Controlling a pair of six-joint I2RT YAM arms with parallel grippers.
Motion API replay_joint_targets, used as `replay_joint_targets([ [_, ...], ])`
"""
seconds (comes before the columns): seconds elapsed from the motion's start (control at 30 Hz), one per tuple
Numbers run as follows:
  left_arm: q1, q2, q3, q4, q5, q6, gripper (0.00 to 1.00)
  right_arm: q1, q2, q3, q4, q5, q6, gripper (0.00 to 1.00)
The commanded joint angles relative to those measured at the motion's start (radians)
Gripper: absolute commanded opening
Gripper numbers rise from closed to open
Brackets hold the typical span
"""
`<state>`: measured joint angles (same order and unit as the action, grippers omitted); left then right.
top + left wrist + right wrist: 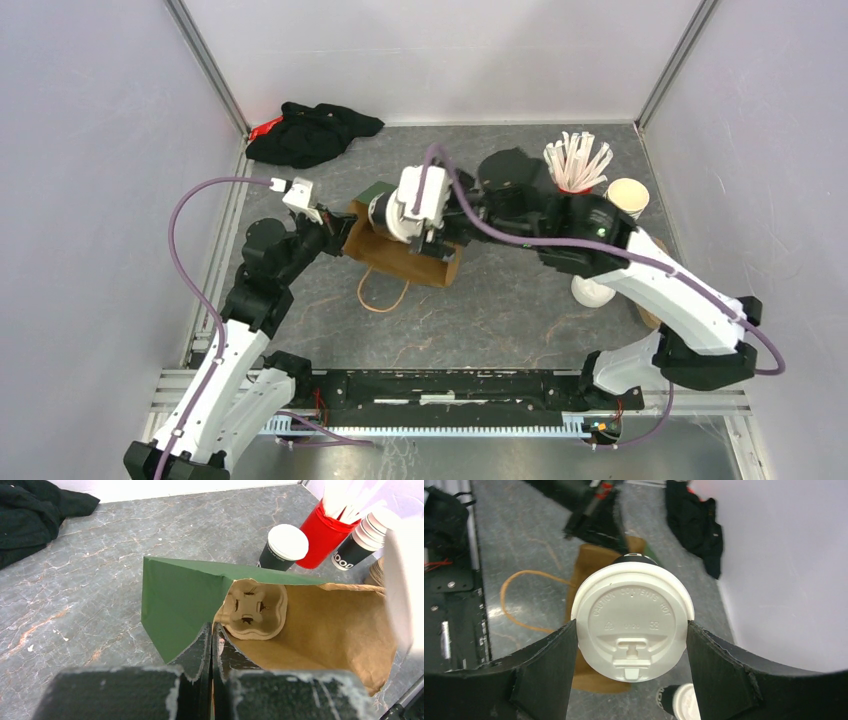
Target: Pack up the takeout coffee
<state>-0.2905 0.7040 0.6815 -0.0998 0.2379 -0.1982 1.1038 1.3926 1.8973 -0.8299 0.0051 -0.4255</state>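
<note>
Takeout coffee cup [633,615], dark-sided and capped by a round white lid, sits between the fingers [544,665] of the right tool [631,627]. The fingers are spread wide yet clamped against opposite sides of the lid's rim. Directly below that tool is the brown paper bag [405,258], so the cup is held over it rather than standing on the desk [500,310]. The bag's cord handle [519,597] loops out across the grey stone-patterned surface beside it. The left tool [212,642] is pressed together, pinching the bag's rim where the brown wall meets a green flap [175,600]. Just past its tips, inside the bag, rests a moulded pulp cup carrier [255,609]. Farther beyond the left tool, outside the bag, the second takeout coffee cup [284,547] stands upright on the desk. It is just beside a red holder [322,535] full of white sticks, with a stack of lidless cups [367,537] on the holder's other side. A black cloth [310,132] lies crumpled well apart from both tools, off past the left one.
</note>
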Motion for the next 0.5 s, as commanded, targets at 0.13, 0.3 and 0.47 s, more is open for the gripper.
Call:
replay_joint_targets([
  [0.13,-0.006,-0.045,-0.042,0.026,-0.043,0.062,0.02,0.169,0.091,-0.039,0.038,0.187,-0.006,0.5],
  [0.3,-0.004,-0.102,-0.128,0.062,-0.033,0.027,0.02,0.219,0.128,-0.078,0.048,0.332,-0.043,0.5],
  [0.47,-0.006,-0.172,-0.194,0.068,-0.036,0.023,0.02,0.223,0.162,-0.061,0.009,0.373,-0.11,0.51],
])
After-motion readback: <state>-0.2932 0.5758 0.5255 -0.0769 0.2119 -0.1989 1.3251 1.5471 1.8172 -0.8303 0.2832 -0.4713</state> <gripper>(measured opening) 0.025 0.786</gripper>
